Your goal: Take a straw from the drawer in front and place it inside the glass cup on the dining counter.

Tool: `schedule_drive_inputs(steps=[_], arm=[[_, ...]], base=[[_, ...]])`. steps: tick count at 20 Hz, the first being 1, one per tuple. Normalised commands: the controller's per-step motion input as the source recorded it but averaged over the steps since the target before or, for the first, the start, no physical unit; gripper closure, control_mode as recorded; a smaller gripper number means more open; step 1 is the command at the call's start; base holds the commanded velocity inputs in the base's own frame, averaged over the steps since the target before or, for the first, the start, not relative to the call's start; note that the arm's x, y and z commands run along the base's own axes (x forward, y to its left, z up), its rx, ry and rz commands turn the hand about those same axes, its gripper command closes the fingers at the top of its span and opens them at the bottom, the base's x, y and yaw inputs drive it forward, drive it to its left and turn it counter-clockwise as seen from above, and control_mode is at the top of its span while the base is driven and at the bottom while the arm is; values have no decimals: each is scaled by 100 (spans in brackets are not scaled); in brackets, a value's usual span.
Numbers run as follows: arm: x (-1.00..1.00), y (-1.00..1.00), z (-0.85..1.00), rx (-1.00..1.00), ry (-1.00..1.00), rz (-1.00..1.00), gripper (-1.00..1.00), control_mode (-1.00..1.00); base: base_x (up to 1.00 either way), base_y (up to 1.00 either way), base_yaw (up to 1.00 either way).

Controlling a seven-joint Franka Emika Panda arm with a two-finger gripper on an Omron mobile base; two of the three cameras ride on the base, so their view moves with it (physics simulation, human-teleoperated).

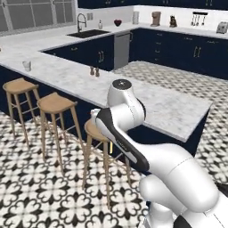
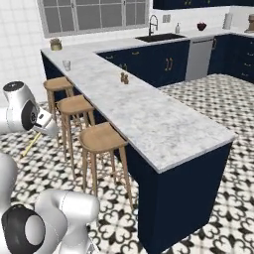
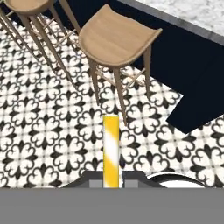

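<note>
The dining counter (image 1: 169, 111) carries the glass cup (image 1: 27, 66) and perhaps two small shakers (image 1: 94, 71).

Straw (image 3: 111, 151): yellow with a pale whitish band along its middle; in the right base view a thin yellow line (image 2: 31, 144).

Dining counter (image 2: 149, 119): white-grey marbled top, plain navy base below.

Glass cup (image 2: 66, 65): translucent, whitish.

Stools (image 3: 114, 39): light tan wooden seats and legs.

Floor (image 3: 52, 131): black-and-white tiles, repeating floral pattern.

Arm (image 1: 173, 169): glossy white shells, dark joints.

Gripper (image 3: 112, 180): dark grey finger tips either side of the straw.

Back cabinets (image 1: 178, 49): navy, small brass handles.

Sink (image 2: 159, 37): black basin, dark faucet.

Dishwasher front (image 2: 199, 58): grey.

Wall behind the window (image 2: 20, 44): white tile.
</note>
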Motion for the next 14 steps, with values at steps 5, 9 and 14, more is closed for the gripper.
schedule_drive_inputs(steps=[5, 9, 14], arm=[[0, 0, 0, 0, 0, 0, 100, 100], [0, 0, 0, 0, 0, 0, 100, 100], [0, 0, 0, 0, 0, 0, 100, 100]], base=[[13, 100, -37], [9, 100, -35], [6, 100, -35]])
